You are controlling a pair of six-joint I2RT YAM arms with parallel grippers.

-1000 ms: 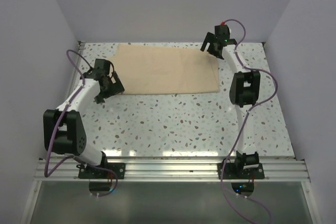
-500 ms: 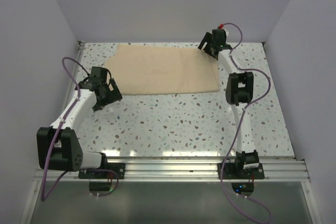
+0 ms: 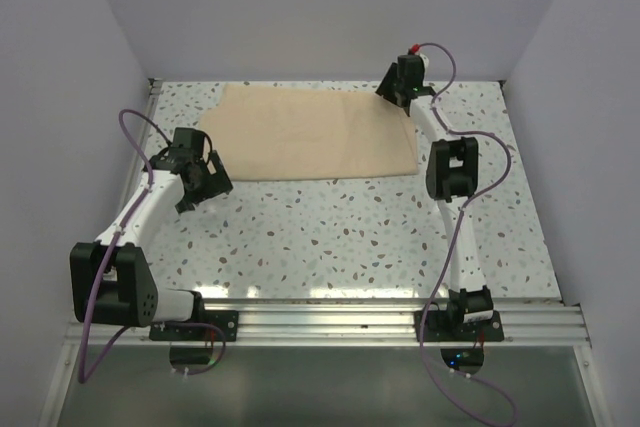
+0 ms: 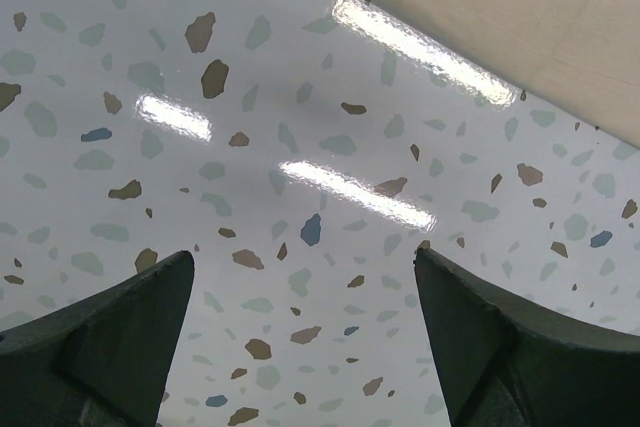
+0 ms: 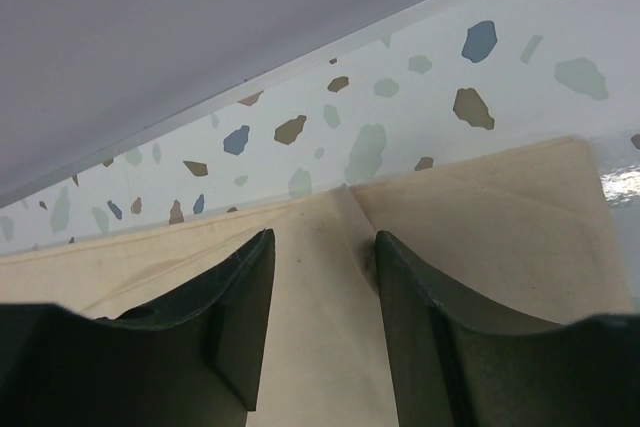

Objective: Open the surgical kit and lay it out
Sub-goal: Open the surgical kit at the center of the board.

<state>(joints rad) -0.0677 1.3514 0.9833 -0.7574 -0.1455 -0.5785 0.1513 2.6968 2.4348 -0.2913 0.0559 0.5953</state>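
- Cloth wrap (image 3: 310, 137) lies flat on the far half of the table (image 3: 330, 237), folded shut. No tray or instruments show, so prob. all inside.
- R gripper (image 3: 397, 87) sits low at the wrap's far-right corner, close to the back wall (image 5: 200, 27).
- R wrist view: R gripper (image 5: 325, 247) has jaws part-way apart, straddling a small raised crease in the cloth (image 5: 500, 217). The crease touches one finger, and flat cloth shows in the gap, so not clamped yet.
- Why there: a corner crease is the easiest bit of a flat fold to pinch and peel back.
- L gripper (image 3: 200, 182) is off the cloth, just beside its near-left edge, with jaws wide apart and nothing between them.
- L wrist view: L gripper (image 4: 305, 277) is over bare table, and the cloth edge (image 4: 560, 7) only shows at the top right.
- Prob. waiting, or ready to pin or take the opposite side so the wrap doesn't slide.
- Task stage: v. early, first flap not opened.
- Risk: a thin pinch may slip, or drag the whole wrap.
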